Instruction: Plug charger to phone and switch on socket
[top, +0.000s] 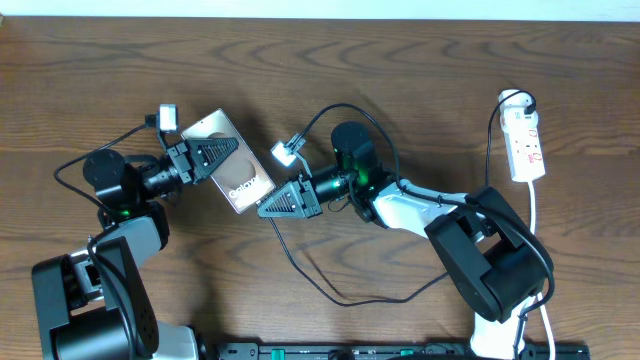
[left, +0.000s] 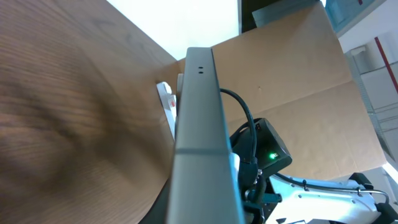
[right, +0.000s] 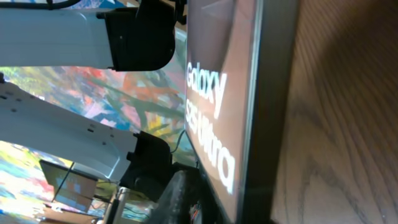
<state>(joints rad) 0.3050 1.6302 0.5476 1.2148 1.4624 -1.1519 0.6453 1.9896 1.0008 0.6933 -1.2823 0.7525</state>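
The phone (top: 243, 184) has a brown-grey face with white "Galaxy" lettering and is held tilted above the table left of centre. My left gripper (top: 207, 155) is shut on its upper end. In the left wrist view its grey edge (left: 199, 124) runs up the middle. My right gripper (top: 273, 206) is at the phone's lower end, shut on the tip of the charger. The charger's black cable (top: 330, 292) loops down and off to the right. The right wrist view shows the phone's face (right: 217, 93) close up, with the dark plug end (right: 179, 196) beside it. The socket (top: 526, 148) lies at the far right.
The socket's white cord (top: 536, 215) runs down the right side past the right arm's base (top: 495, 270). A black rail (top: 400, 350) lines the table's front edge. A cardboard box (left: 298, 81) stands beyond the table in the left wrist view.
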